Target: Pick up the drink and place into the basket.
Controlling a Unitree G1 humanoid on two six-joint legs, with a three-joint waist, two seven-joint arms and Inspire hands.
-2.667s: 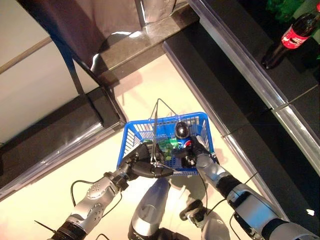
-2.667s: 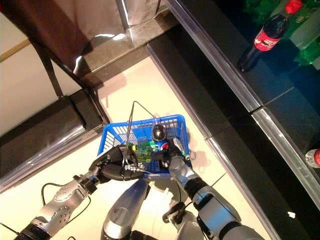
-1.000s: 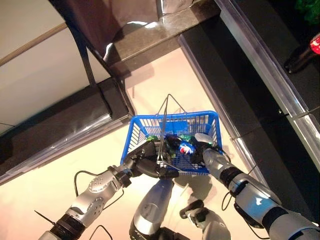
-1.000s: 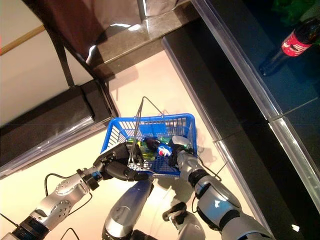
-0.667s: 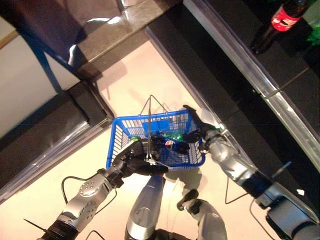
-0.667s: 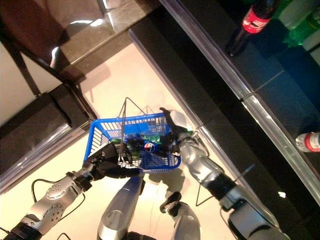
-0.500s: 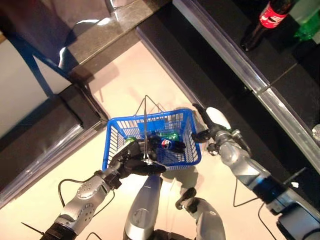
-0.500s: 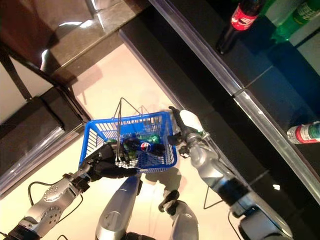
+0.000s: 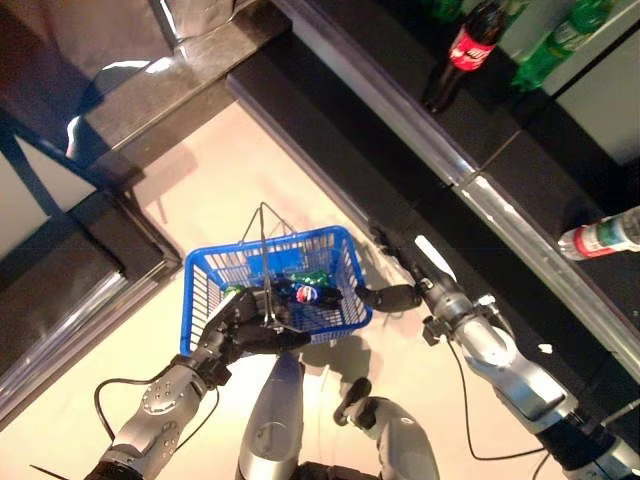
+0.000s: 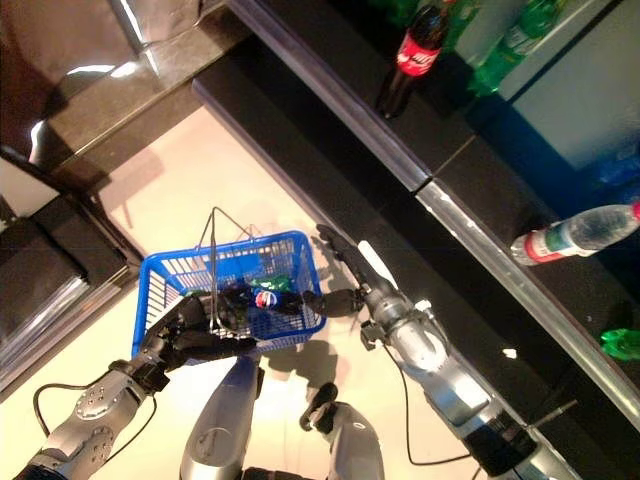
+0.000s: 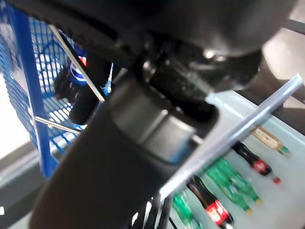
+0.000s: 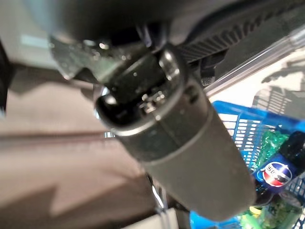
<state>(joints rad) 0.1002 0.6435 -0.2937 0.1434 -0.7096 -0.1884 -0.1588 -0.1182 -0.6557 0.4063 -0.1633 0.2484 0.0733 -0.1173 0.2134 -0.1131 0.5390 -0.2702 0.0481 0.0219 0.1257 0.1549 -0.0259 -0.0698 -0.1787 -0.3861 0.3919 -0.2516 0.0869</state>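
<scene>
With the cola bottle (image 9: 308, 293) lying in the blue basket (image 9: 200, 290), the left hand (image 9: 238, 325), curled round its wire handle (image 9: 265, 262), could tip it, while the right hand (image 9: 405, 285) hangs open, empty.

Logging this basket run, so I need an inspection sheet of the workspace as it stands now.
Surface: pale floor, bare where it shows.
Job's things: dark cola bottle lies in the blue basket with green bottles.
Clutter: nothing seen.
Hands: left hand curled round the basket's wire handle; right hand open, empty, beside the basket.
Cables: nothing seen apart from the robot's own.
Surroundings: dark shelf with a red-labelled cola bottle, a green bottle, a clear bottle.
</scene>
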